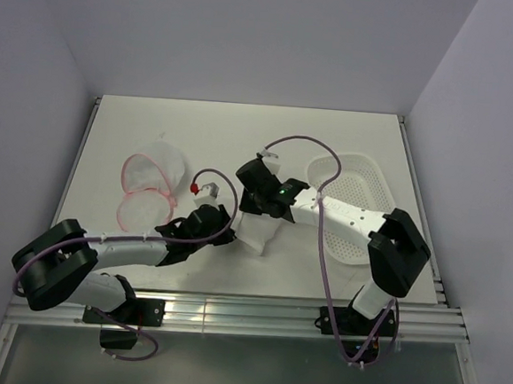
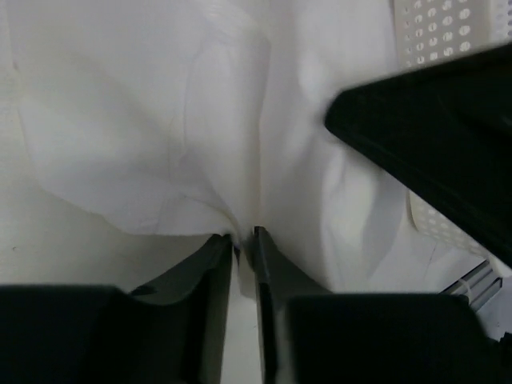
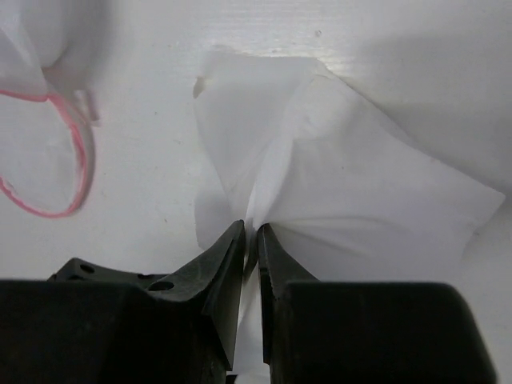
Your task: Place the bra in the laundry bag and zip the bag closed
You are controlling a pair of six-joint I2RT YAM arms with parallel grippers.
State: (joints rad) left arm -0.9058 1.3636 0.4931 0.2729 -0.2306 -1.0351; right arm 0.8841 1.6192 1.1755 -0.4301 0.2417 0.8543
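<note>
Pale lilac walls (image 1: 251, 31) close in three sides of a white table (image 1: 243, 138). The left arm (image 1: 119, 248) and right arm (image 1: 343, 218) are bolted at its near edge, and both reach in toward the middle

Item 1, the bra (image 1: 260, 237): soft white fabric, bunched and creased. It lies at the centre of the table, near the basket's near left end and well apart from the laundry bag. The two grippers meet over it, one from either side

Item 2, the laundry bag (image 1: 150, 184): translucent white mesh with pink trim, on the left half of the table. From above the trim shows as two loops, one nearer and one farther. The right wrist view catches one pink loop at its left edge, apart from the bra

Item 3, left gripper (image 2: 244, 238): the jaws are drawn almost together, with only a slit between the fingers (image 2: 212, 264). Creases in the bra run down to the tips. A fold seems to be nipped there, though the wrist view is dim at that spot

Item 4, right gripper (image 3: 251, 232): the jaws are clenched close on a gathered pleat of the bra. The cloth fans outward from the tips, and a strip of it passes down between the fingers (image 3: 228, 264)

Item 5, basket (image 1: 359, 187): white perforated plastic, oval, on the right half of the table. The right arm crosses above its near part
</note>
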